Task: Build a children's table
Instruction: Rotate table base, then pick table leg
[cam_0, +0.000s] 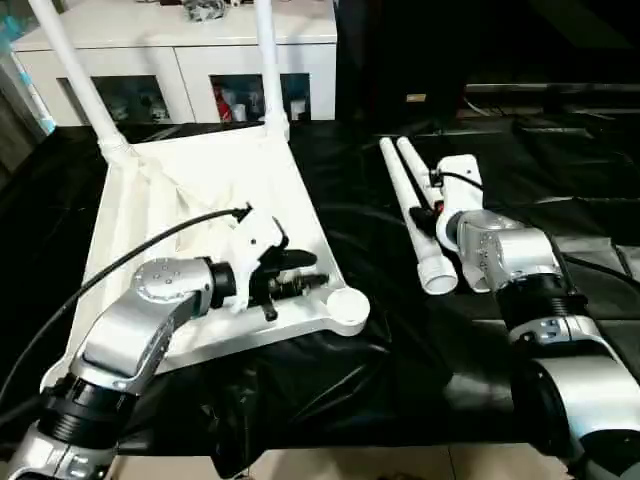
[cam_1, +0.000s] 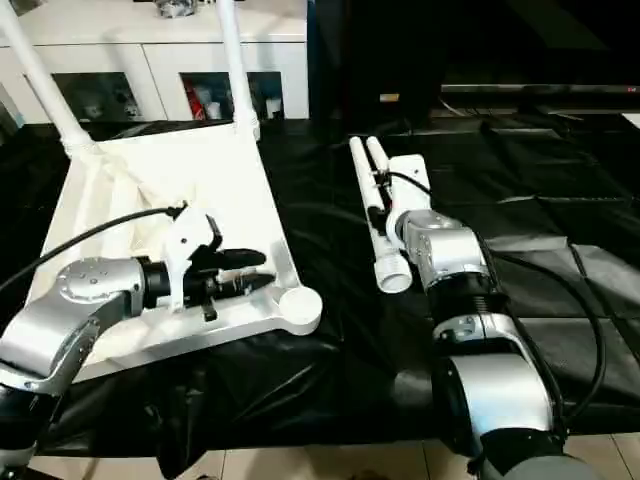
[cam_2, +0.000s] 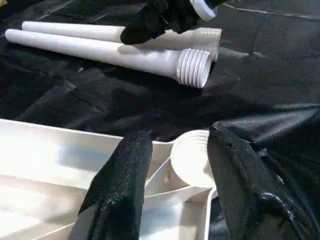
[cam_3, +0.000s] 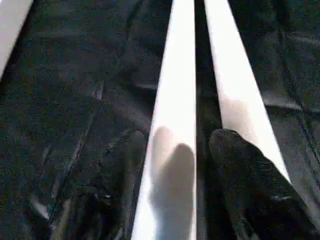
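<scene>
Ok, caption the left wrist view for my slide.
Left tool open over the tabletop's empty corner socket; two loose legs lie beyond.

A lived-in room: white glass-doored cabinet (cam_0: 180, 60) of household clutter; black sheet (cam_0: 480, 330) underfoot

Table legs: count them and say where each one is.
4. Two legs stand in the upturned tabletop's far corner sockets, left and right. Two lie side by side on the black cloth, by the right gripper.

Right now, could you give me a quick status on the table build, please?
Left gripper open over empty corner socket. Right gripper open astride one loose leg. Two legs fitted. Nothing in the way.
</scene>
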